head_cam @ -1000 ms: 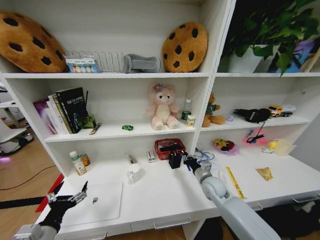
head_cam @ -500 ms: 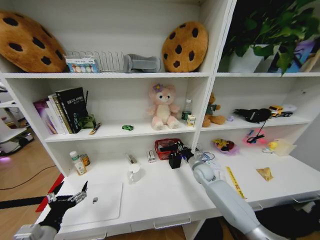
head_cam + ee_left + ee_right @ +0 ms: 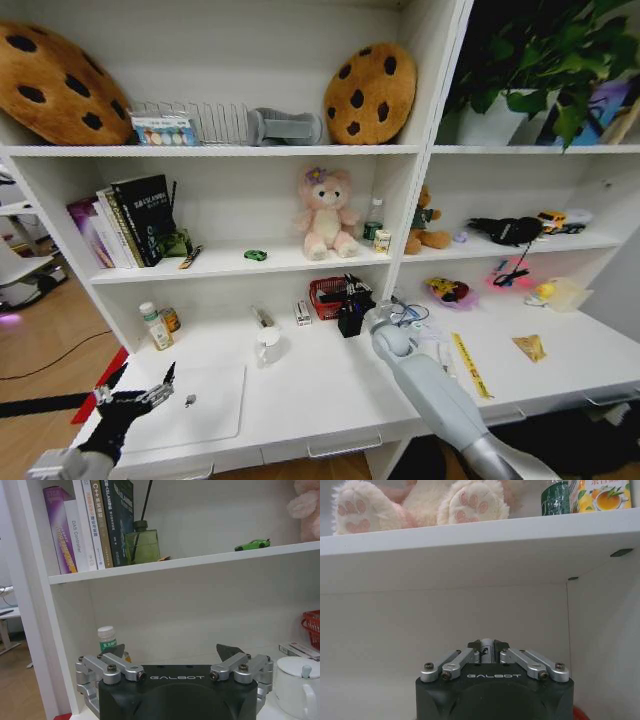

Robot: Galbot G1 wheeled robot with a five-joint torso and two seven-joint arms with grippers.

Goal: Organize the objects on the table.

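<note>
Up by the red basket [image 3: 330, 293] and one black pen holder [image 3: 350, 320], the right pincer [image 3: 357, 290] is clenched; left pincer [image 3: 135, 393] released over one laptop [image 3: 195, 405] on the surface [image 3: 330, 395].

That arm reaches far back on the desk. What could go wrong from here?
The right gripper is crowded against the red basket and black pen holder; it might tip either. The shelf board sits close above, so lifting could bump it. The left gripper waits open by the laptop.
</note>
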